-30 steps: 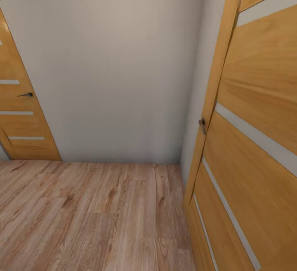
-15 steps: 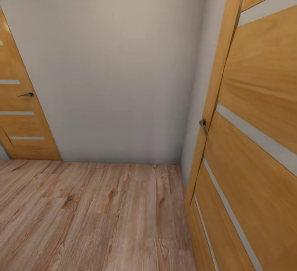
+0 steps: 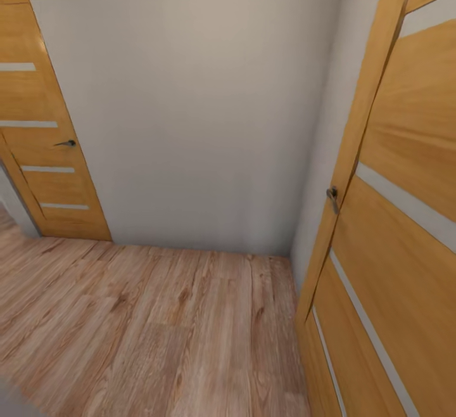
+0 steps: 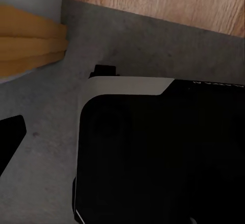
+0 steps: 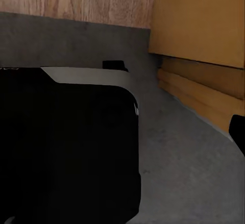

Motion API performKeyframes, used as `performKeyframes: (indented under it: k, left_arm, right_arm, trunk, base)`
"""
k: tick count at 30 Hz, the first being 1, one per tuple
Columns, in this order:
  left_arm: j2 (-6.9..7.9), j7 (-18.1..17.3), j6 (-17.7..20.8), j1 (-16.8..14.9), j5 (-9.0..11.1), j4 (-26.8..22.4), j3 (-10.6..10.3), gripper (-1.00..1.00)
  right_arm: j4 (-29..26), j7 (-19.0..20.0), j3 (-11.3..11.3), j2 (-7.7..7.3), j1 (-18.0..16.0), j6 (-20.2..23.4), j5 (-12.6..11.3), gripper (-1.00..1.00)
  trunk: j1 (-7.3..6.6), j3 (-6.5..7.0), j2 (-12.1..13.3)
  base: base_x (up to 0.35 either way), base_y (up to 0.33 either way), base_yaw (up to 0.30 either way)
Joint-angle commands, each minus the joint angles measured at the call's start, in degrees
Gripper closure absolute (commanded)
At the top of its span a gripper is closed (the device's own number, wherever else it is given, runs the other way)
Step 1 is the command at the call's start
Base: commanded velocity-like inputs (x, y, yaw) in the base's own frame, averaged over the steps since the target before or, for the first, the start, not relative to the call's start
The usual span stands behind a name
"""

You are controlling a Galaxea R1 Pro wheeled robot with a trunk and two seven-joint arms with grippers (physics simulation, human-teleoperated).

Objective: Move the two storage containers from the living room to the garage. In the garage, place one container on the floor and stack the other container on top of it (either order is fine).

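Wood plank flooring (image 3: 158,328), light and grained, is seen from the head camera running up to a plain pale wall (image 3: 202,100) that closes off the way ahead. Two honey-wood doors with frosted horizontal strips are set around this corner. One door (image 3: 44,144) stands at the left end of the wall, with a small dark lever handle (image 3: 66,143) on its near edge. The other door (image 3: 392,227) stands very close on the right, seen at a steep angle, with a metal handle (image 3: 332,198) at its edge beside a narrow strip of pale wall.

Through the left wrist camera, the robot's dark base (image 4: 158,152) with a pale rounded rim is seen resting on rough grey concrete floor (image 4: 46,132). That concrete is met by the wood planks along a straight threshold line, and a piece of honey-wood door frame (image 4: 30,43) is seen beside it. Through the right wrist camera, the same dark base (image 5: 66,147) is seen on grey concrete (image 5: 178,147), again bordered by wood planks, with a honey-wood door (image 5: 199,20) and its stepped frame close by.

No readable writing or label can be made out; a faint mark on the base rim is too blurred to read.

Neither gripper's fingers can be made out clearly, so how far they are spread, or whether anything is held, cannot be told. Where the storage containers are cannot be told from these views.
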Motion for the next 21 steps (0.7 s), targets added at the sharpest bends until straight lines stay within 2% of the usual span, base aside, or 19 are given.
performKeyframes:
  k: [1, 21]
  left_arm:
    - [0.01, -0.2, -0.2, 0.0, 0.6, 0.1, -0.1, -1.00]
    - [0.01, -0.3, -0.2, 0.0, 0.6, 0.1, -0.1, -1.00]
  right_arm:
    - [0.2, -0.1, 0.5, 0.05, -0.1, -0.3, -0.5, -1.00]
    - [0.2, -0.1, 0.5, 0.03, -0.1, -0.3, -0.5, -1.00]
  trunk:
    - [0.02, -0.07, 0.0]
    - [0.02, -0.07, 0.0]
  base:
    - [0.232, 0.000, 0.009]
    - [0.294, 0.000, 0.001]
